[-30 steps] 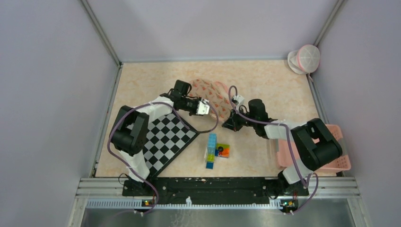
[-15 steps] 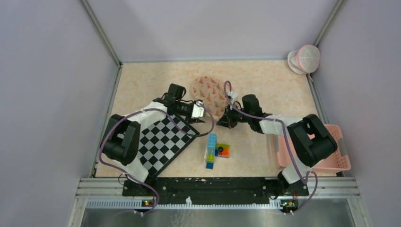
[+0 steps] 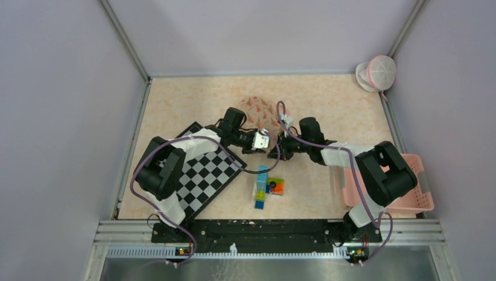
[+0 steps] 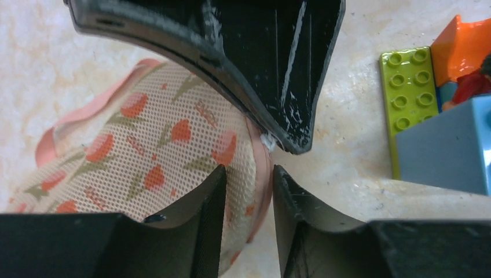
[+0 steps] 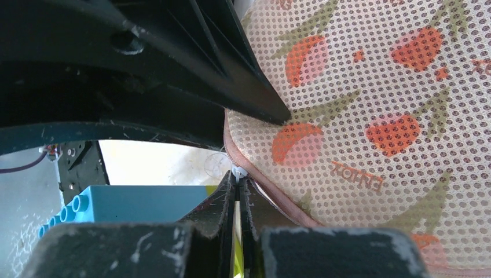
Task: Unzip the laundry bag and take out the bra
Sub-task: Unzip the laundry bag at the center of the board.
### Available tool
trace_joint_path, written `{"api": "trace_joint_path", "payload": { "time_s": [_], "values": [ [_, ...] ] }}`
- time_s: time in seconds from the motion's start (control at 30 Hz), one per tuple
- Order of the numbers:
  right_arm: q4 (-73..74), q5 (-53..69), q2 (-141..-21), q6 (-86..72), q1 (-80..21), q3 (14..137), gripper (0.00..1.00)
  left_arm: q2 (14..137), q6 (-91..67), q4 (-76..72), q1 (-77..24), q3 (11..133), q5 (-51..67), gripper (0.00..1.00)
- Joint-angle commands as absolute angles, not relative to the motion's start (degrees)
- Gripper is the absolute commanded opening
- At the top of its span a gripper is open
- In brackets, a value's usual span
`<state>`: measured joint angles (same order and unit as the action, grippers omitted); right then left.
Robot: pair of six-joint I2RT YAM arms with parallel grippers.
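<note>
Your laundry bag (image 3: pixel 256 110) lies on the desk (image 3: pixel 181 99), midway between the side edges, in the far half. Both tools meet at its near edge. Your right tool (image 5: pixel 237 186) is pinched together on the white zip pull (image 5: pixel 236 171). Your left tool (image 4: pixel 248 174) straddles the pink seam just beside it, fingers slightly apart; I cannot tell whether it grips the seam.

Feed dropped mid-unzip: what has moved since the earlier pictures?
The left gripper swung right to the laundry bag, its open jaws now astride the pink trim beside the right gripper, which edged left, still shut on the zipper pull. Blocks, checkered mat and basket stayed put.
</note>
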<state>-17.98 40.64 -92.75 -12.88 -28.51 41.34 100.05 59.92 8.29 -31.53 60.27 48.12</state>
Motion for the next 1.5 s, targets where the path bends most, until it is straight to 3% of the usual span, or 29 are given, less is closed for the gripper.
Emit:
{"api": "trace_joint_path", "payload": {
  "time_s": [0.0,0.13,0.2,0.53,0.87,0.9,1.1,1.23,1.47],
  "values": [
    [-21.3,42.3,-91.6,-13.1,-29.3,42.3,0.00,100.9,57.1,3.3,-32.5,60.5,46.8,0.33],
    [-20.5,41.6,-91.8,-13.2,-29.3,42.5,0.00,100.1,60.5,6.7,-32.4,60.3,44.5,0.07],
    [-19.6,41.6,-91.8,-12.8,-29.2,42.5,0.00,99.7,61.6,7.8,-31.6,59.9,44.7,0.00],
    [-13.1,38.7,-89.1,-6.3,-24.0,37.7,0.00,100.9,67.2,10.8,-27.8,59.5,46.2,0.00],
    [-15.8,39.9,-86.6,-8.7,-25.7,34.7,0.00,104.3,75.8,13.6,-26.0,63.1,43.8,0.00],
    [-16.0,39.8,-86.8,-8.8,-26.2,35.1,0.00,104.2,75.8,12.9,-25.5,63.2,43.5,0.02],
    [-18.9,39.9,-89.7,-10.4,-27.3,38.8,0.00,99.7,73.2,12.9,-25.1,63.4,50.8,0.44],
    [-20.4,41.0,-92.6,-11.4,-28.3,42.5,0.00,98.9,72.1,14.1,-27.4,63.0,51.3,0.52],
    [-21.3,41.9,-95.5,-12.0,-29.7,45.9,0.00,100.1,70.6,11.7,-29.4,63.4,49.5,0.54]
  ]
}}
